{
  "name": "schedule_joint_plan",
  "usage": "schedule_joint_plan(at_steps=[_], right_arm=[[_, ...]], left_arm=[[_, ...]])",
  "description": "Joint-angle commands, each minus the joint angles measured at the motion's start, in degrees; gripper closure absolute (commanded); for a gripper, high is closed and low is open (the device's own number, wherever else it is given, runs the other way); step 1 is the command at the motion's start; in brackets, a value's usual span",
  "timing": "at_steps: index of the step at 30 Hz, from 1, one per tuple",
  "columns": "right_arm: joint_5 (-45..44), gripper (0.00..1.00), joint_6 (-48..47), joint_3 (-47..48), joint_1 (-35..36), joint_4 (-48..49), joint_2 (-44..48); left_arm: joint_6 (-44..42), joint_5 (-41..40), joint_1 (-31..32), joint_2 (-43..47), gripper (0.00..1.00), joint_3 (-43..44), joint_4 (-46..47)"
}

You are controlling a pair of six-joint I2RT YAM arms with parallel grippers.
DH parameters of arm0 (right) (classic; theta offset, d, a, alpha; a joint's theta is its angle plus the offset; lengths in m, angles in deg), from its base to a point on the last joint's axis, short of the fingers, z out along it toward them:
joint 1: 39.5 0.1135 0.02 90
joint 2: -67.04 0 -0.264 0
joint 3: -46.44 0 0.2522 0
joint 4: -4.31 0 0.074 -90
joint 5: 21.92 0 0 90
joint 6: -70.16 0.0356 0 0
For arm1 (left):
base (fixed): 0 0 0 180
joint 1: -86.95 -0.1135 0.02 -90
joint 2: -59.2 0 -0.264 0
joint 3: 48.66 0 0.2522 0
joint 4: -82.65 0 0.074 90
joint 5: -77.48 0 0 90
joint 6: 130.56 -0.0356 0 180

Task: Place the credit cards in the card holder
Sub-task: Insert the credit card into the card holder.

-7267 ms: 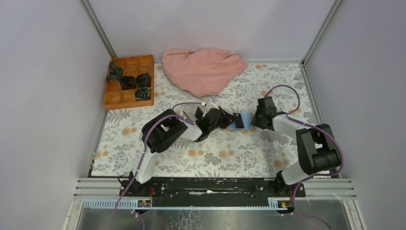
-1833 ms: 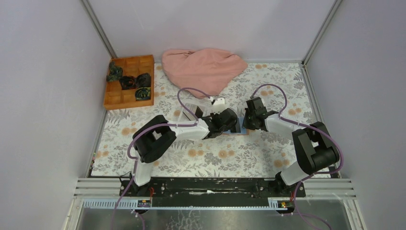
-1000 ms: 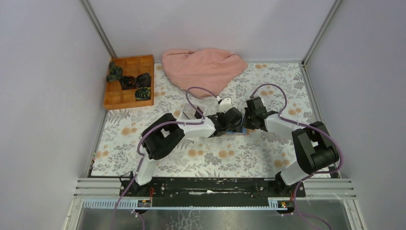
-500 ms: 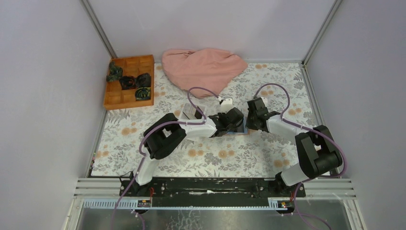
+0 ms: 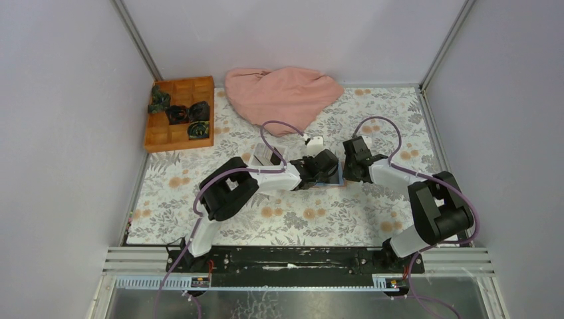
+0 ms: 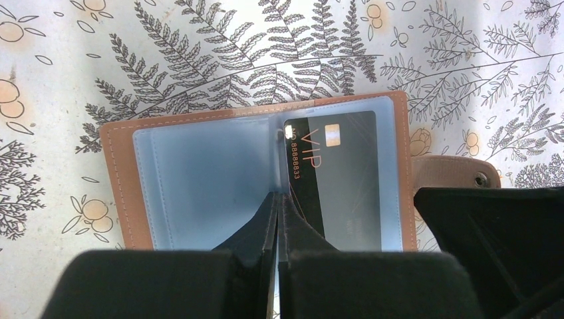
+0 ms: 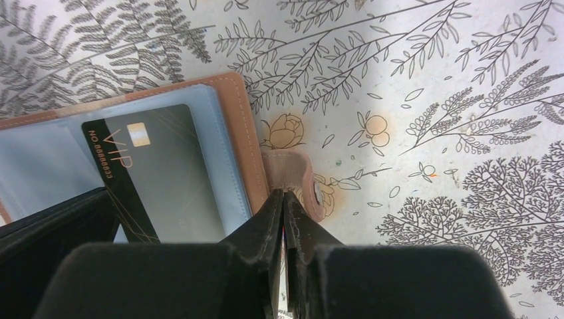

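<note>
Both grippers have drawn together over the middle of the table since the earliest overhead view, and my left arm now reaches further right; over the last half second I see almost no change.

The wallet (image 6: 117,179) lies open and flat on the flowered table cover (image 5: 292,219), with its clear sleeves facing up. A black card (image 6: 339,173) marked VIP sits inside the right-hand sleeve.

The left gripper (image 6: 277,199) is fully closed. Its tips rest on the wallet's centre fold, at the card's left edge.

The right gripper (image 7: 284,197) is fully closed too. Its tips are at the wallet's snap strap (image 7: 296,169); whether they pinch it I cannot tell.

A pink cloth (image 5: 282,96) and a wooden box (image 5: 179,113) lie well behind.
</note>
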State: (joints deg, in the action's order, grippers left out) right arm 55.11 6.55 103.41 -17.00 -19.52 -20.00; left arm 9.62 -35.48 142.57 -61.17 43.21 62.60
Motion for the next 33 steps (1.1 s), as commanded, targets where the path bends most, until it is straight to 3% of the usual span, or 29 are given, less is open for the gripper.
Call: schedule_joint_plan(at_steps=[1, 21, 33], right_arm=[[-0.1, 0.91, -0.7, -0.1, -0.1, 0.3, -1.8], [0.7, 0.92, -0.4, -1.5, -0.1, 1.5, -1.8], [-1.5, 0.91, -1.1, 0.1, -0.1, -0.6, 2.8]], left_arm=[[-0.3, 0.7, 1.2, -1.7, 1.0, 1.9, 0.3], [-0.5, -0.5, 3.0, -2.2, 1.0, 4.8, -1.2], [-1.2, -4.9, 3.0, 3.6, 0.91, 0.1, -1.6]])
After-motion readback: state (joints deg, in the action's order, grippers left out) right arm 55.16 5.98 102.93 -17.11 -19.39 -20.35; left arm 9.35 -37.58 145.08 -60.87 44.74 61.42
